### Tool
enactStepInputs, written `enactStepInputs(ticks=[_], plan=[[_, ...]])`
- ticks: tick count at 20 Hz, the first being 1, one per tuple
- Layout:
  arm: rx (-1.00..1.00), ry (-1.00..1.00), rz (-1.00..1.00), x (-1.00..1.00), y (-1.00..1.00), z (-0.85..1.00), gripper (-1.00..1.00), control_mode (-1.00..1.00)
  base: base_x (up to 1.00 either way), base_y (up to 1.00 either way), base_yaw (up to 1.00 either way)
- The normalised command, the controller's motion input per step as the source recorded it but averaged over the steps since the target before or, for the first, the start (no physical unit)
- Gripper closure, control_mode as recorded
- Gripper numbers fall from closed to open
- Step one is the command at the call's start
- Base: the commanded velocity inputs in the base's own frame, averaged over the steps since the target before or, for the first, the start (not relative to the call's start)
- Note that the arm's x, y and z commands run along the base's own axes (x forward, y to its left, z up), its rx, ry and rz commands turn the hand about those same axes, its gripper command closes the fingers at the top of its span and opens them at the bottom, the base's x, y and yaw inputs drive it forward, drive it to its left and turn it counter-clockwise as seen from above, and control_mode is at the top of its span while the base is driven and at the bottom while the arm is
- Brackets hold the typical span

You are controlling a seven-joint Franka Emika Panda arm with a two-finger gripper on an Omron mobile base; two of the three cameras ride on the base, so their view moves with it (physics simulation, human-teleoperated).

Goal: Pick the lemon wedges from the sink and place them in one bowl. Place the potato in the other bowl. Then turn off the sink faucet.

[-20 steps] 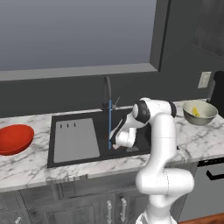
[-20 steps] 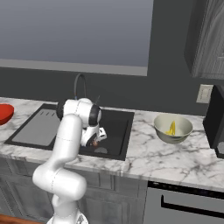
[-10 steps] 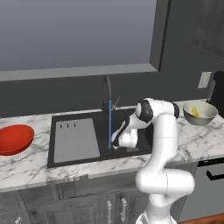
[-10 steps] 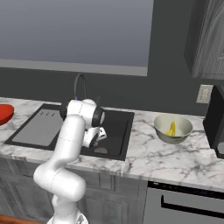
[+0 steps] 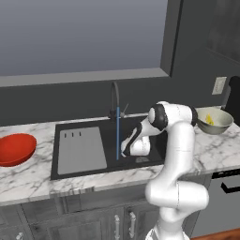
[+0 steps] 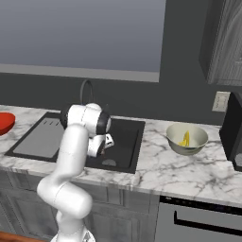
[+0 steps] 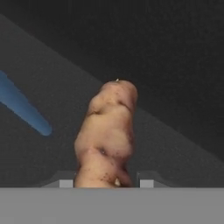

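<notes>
The potato (image 7: 107, 135), pinkish-beige and lumpy, lies on the black floor of the sink (image 5: 154, 161) and sits between my two fingertips. My gripper (image 7: 106, 183) is shut on it, a finger at each side. From the base views the gripper (image 5: 125, 151) (image 6: 101, 151) reaches down into the basin right of the faucet (image 5: 115, 96). A blue stream of water (image 5: 117, 133) runs from the spout. Yellow lemon wedges (image 6: 185, 138) lie in the grey-beige bowl (image 6: 177, 144) on the right counter. The red bowl (image 5: 14, 149) stands at the far left.
The grey drainboard panel (image 5: 79, 152) covers the left half of the sink. A wall outlet (image 6: 220, 100) and a dark appliance (image 6: 232, 132) stand at the far right. The marble counter (image 6: 189, 170) runs between sink and grey bowl.
The jaws have come in from wide open onto the potato's sides. The hand has stayed at about the same height in the basin.
</notes>
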Motion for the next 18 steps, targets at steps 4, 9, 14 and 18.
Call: enactStepInputs(ticks=[4,9,14,18], plan=[[0.0,0.0,0.0,-0.13,-0.02,0.87,1.0,-1.0,0.0,0.0,0.0],[0.0,0.0,0.0,-0.09,-0.21,0.83,1.0,-1.0,0.0,0.0,0.0],[0.0,0.0,0.0,0.0,-0.44,0.87,1.0,-1.0,0.0,0.0,0.0],[0.02,0.0,0.0,-0.07,-0.54,0.86,1.0,-1.0,0.0,0.0,0.0]])
